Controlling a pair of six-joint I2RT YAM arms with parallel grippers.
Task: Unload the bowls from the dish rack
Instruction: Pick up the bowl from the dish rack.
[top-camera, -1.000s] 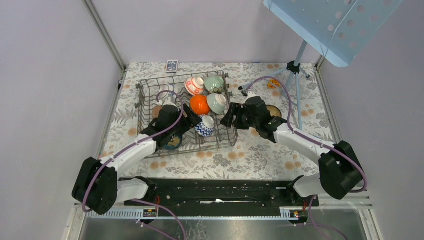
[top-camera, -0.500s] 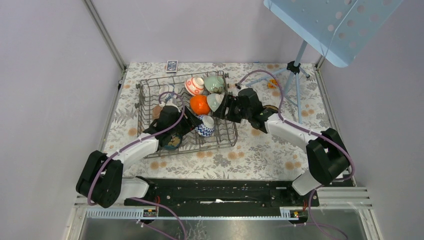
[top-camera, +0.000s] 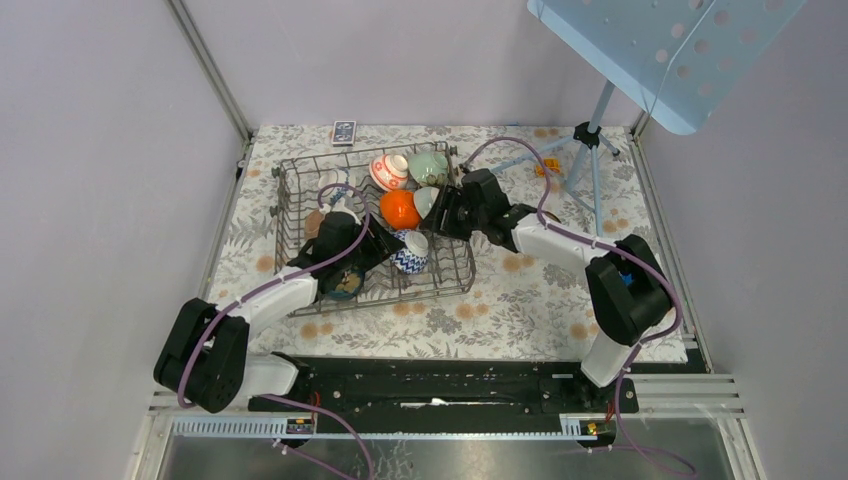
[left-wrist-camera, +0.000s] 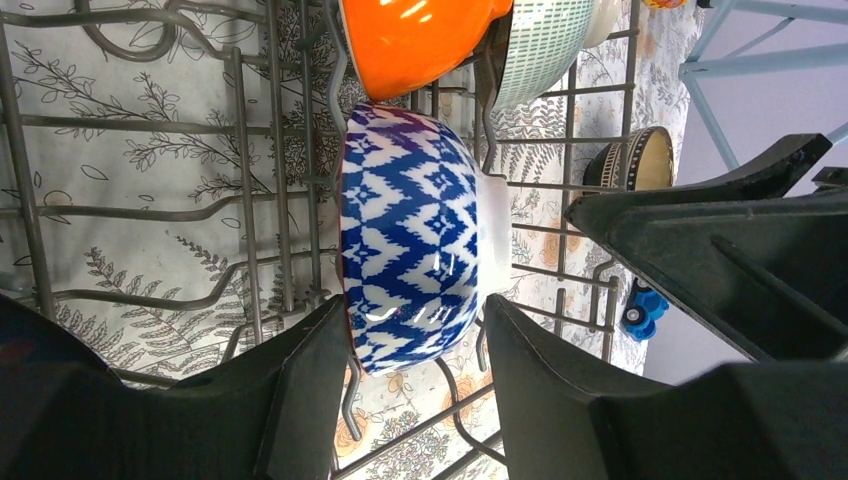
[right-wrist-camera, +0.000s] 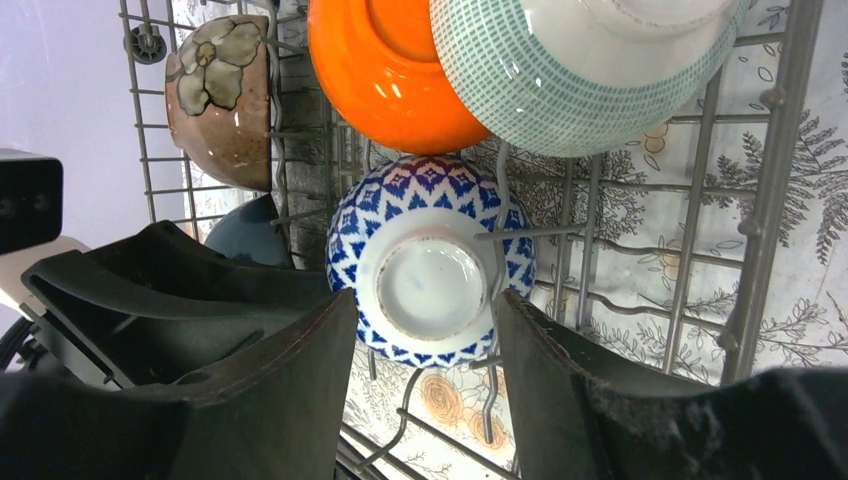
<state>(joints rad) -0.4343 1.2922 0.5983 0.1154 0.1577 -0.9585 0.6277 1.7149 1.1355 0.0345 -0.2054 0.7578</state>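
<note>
The grey wire dish rack (top-camera: 295, 195) holds several bowls: red-and-white (top-camera: 388, 171), pale green (top-camera: 428, 165), orange (top-camera: 399, 209), teal-checked (top-camera: 430, 203), blue-and-white patterned (top-camera: 410, 252), brown floral (right-wrist-camera: 215, 85) and dark blue (top-camera: 345, 283). My left gripper (left-wrist-camera: 415, 310) is open and straddles the lower edge of the blue-and-white bowl (left-wrist-camera: 410, 250). One finger touches its rim; the other stands just off its white foot. My right gripper (right-wrist-camera: 425, 300) is open inside the rack's right side. Its fingers flank that same bowl's white base (right-wrist-camera: 430, 275) without gripping it.
A small dark bowl (left-wrist-camera: 640, 160) and a blue toy (left-wrist-camera: 640, 305) lie on the floral cloth right of the rack. A tripod stand (top-camera: 590, 140) with a blue perforated panel (top-camera: 660, 50) stands at the back right. A small card (top-camera: 344, 131) lies behind the rack.
My right arm has reached left from the cloth over the rack's right wall toward the bowls. Both grippers have narrowed. The left arm has barely shifted.
</note>
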